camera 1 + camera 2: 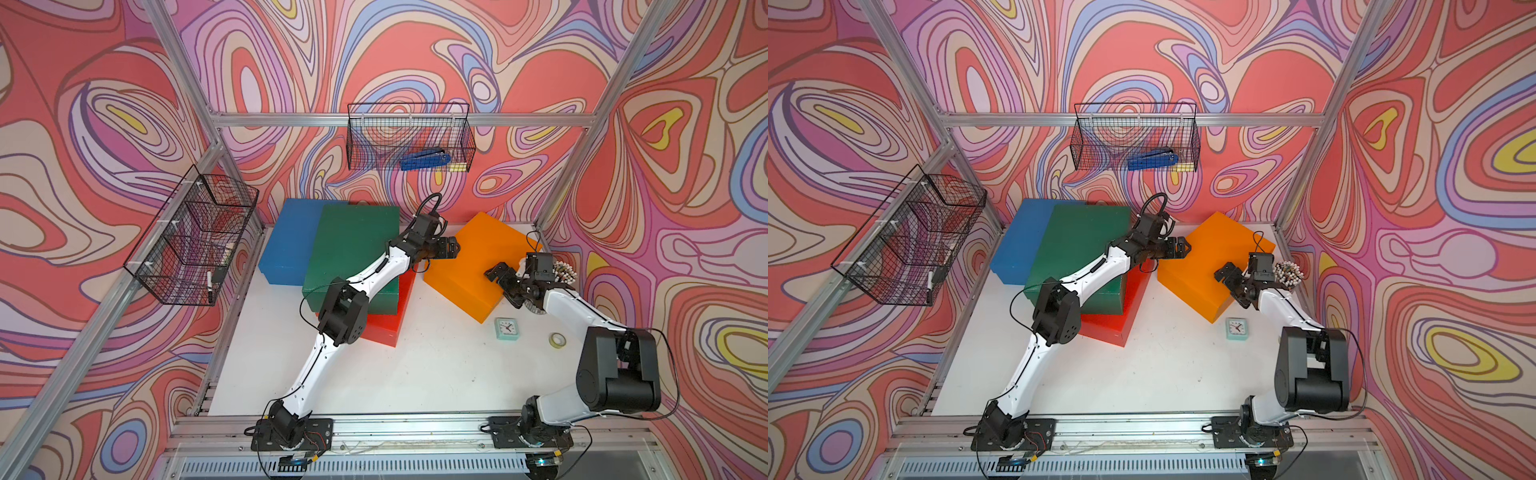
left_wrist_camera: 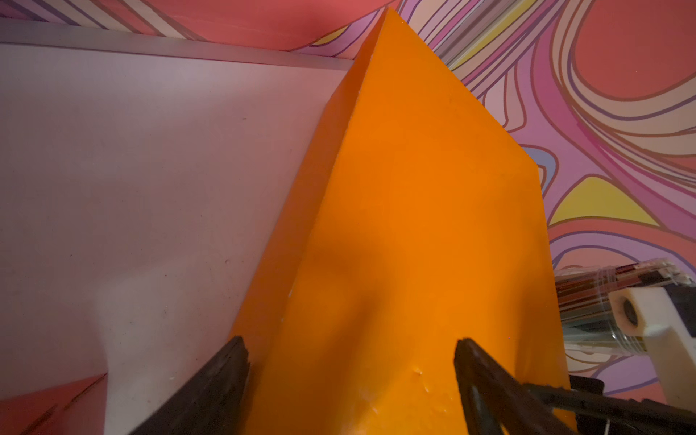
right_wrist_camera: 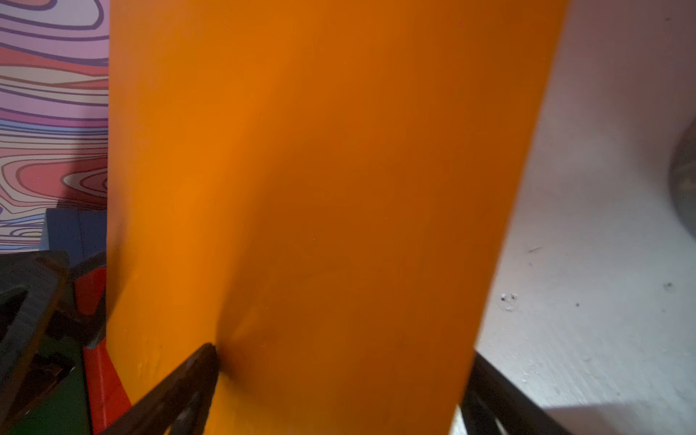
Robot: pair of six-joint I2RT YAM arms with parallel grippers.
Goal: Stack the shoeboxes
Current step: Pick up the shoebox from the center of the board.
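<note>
Four matte, flat-lidded rectangular shoeboxes sit on the smooth white tabletop (image 1: 436, 374). The solid blue shoebox (image 1: 286, 241) lies at the back left. Beside it the dark green shoebox (image 1: 357, 249) rests on the red shoebox (image 1: 386, 328), set off so that a strip of the red lid and its front wall show. The orange shoebox (image 1: 473, 266) lies to the right of that pair, apart from it and turned at an angle to the table's edges. Its painted skin is smooth, with a few small pits near one corner in the left wrist view.

The left gripper (image 1: 456, 249) is at the orange shoebox's left corner. Its black wedge-shaped fingers (image 2: 222, 380) are parted astride a long edge, one by the side wall and one over the lid; whether they pinch it cannot be told. The right gripper (image 1: 505, 286) is at the opposite side, jaws spread wide with the box between them and one fingertip (image 3: 196, 369) touching the orange face.

A small square mint clock (image 1: 507, 329) and a pale tape roll (image 1: 557, 340) lie near the orange shoebox's front corner. A black wire basket (image 1: 409, 137) on the back rail holds a blue stapler (image 1: 426, 160).
</note>
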